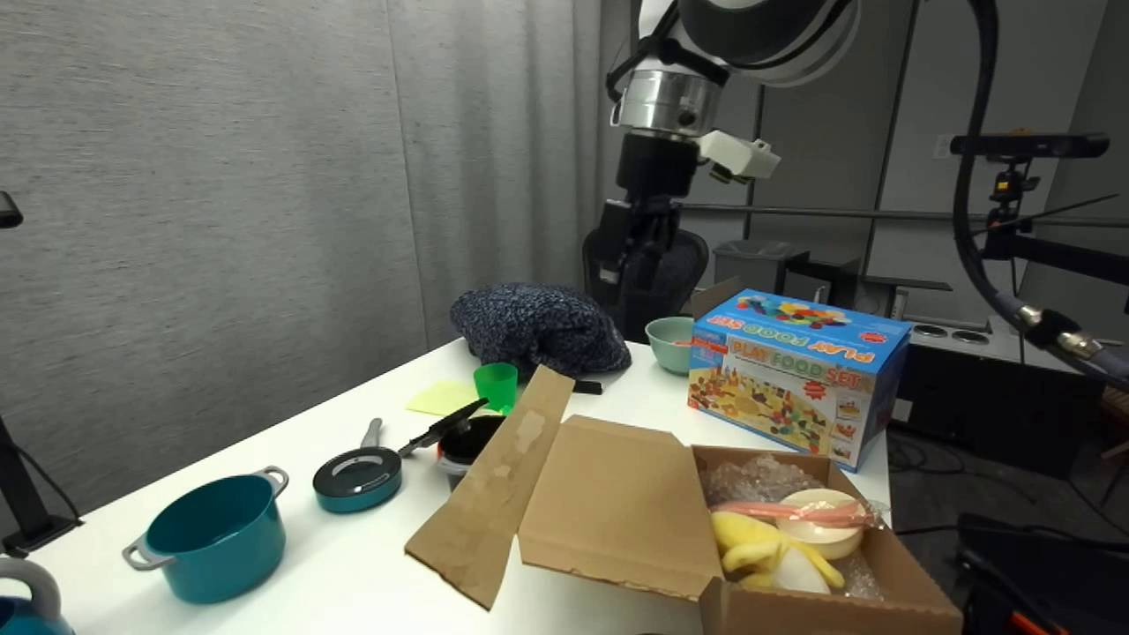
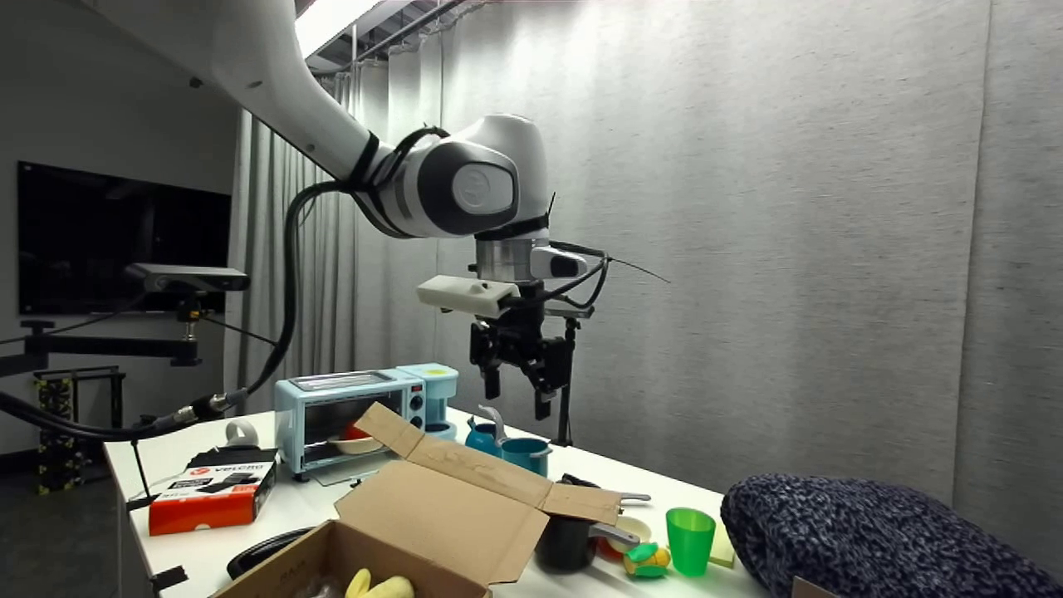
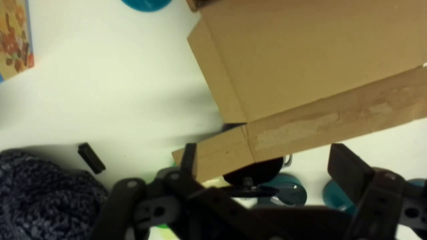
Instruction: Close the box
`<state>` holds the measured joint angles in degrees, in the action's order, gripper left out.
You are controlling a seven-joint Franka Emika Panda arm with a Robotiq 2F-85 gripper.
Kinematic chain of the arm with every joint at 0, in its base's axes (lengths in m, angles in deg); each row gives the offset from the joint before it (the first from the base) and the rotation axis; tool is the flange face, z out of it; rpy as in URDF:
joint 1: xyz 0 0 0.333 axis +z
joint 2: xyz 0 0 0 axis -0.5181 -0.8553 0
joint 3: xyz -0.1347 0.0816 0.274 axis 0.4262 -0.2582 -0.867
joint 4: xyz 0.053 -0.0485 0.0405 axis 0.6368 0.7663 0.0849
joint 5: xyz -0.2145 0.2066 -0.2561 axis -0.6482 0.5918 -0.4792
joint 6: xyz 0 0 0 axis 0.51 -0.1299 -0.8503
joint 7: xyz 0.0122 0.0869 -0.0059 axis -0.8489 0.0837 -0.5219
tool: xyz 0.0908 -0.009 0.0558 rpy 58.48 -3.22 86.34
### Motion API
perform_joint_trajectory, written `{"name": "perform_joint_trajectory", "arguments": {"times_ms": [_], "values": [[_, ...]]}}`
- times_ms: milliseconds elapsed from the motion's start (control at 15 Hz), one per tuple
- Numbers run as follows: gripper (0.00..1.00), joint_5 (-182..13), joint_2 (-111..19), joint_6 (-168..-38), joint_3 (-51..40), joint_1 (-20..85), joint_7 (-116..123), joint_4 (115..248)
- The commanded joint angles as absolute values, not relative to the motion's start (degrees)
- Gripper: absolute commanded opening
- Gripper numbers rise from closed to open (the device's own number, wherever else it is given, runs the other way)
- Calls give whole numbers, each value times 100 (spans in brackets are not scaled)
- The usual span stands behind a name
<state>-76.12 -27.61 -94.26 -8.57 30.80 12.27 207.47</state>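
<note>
I have my black gripper [image 2: 518, 399] hanging higher than the black, grey-handled saucepan [image 2: 563, 546], its fingers [image 3: 189, 160] spread apart and holding nothing. Below it, beside that saucepan on the white surface [image 1: 344, 564], sits the plain brown corrugated cardboard carton [image 1: 829, 613]. The carton's broad lid [image 1: 622, 503] is folded outward, its outer strip [image 3: 328, 122] reaching partly over the saucepan. That strip runs roughly along my finger line, so I judge a push suits better than a pinch. Paler, torn-looking patches mark it; yellow pieces [image 1: 736, 534] show inside.

bright ceiling light [image 2: 334, 20], soft shadows on white table [image 3: 110, 96]
</note>
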Motion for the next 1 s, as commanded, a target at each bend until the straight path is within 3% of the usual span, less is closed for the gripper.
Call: {"name": "perform_joint_trajectory", "arguments": {"times_ms": [0,400,933], "values": [[100,-7237,-3830,-9684,-1009,3186,916,19663],[100,-7238,-5156,-8227,-1214,3353,56,17939],[100,-8676,-6171,-7086,-762,4016,-2171,16539]]}}
